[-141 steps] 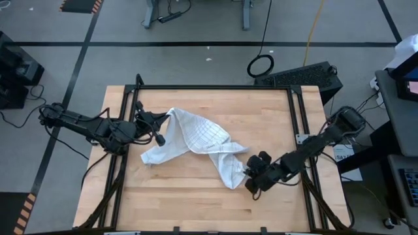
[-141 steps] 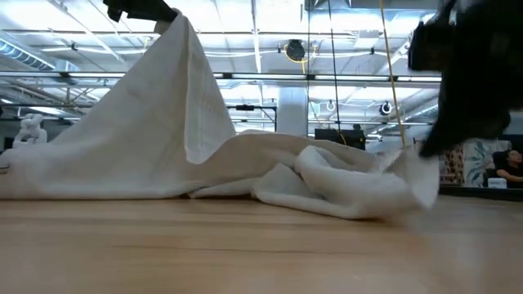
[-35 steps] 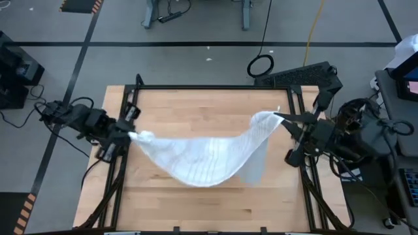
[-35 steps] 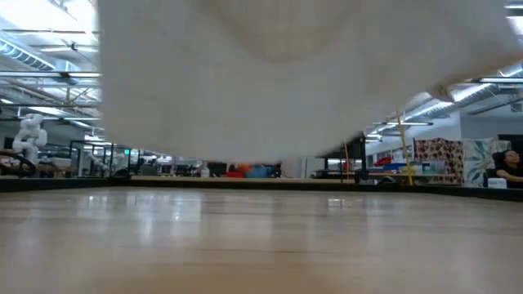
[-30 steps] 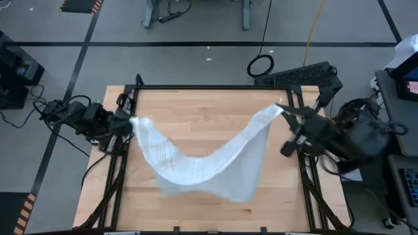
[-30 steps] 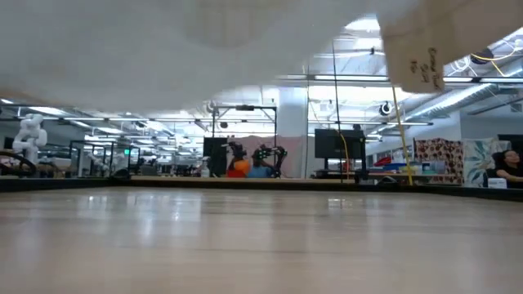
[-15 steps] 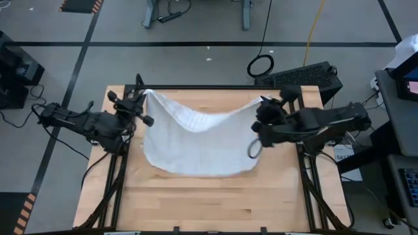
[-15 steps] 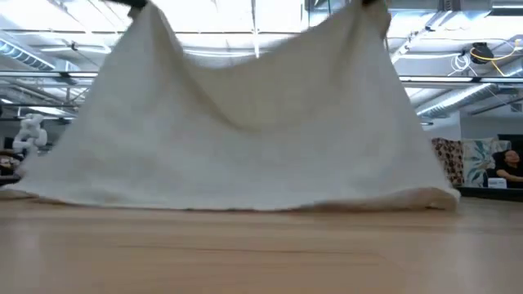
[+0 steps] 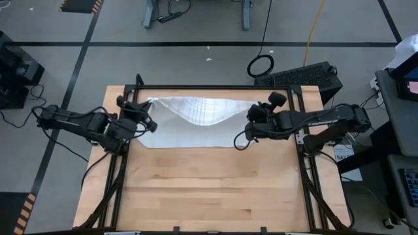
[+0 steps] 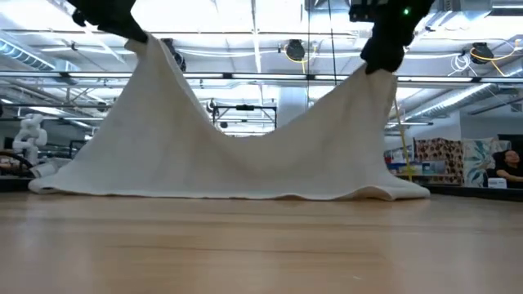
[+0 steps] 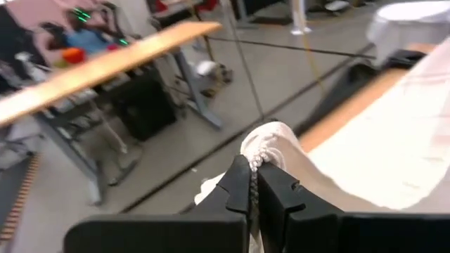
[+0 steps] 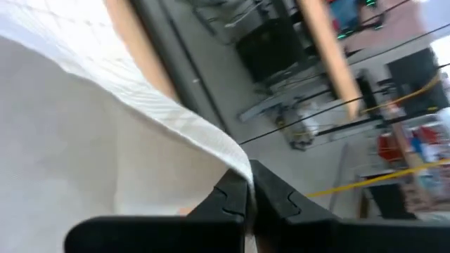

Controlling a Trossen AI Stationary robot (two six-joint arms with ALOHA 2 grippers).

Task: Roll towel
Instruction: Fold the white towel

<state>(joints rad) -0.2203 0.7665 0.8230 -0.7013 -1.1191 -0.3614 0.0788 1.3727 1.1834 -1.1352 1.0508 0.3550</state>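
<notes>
Left pincer [image 9: 145,104] and right pincer [image 9: 253,112] each pinch a top corner of the towel [image 9: 196,124], holding its far edge above the surface [image 9: 209,183]. Next, I think, lower it, let go, then roll.

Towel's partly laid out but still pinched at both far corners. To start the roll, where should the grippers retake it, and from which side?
Probably the towel's near hem, which lies flat on the table. Come straight down, one gripper toward each end. The far edge hangs raised between the left gripper and right gripper, so the roll runs toward it.
</notes>
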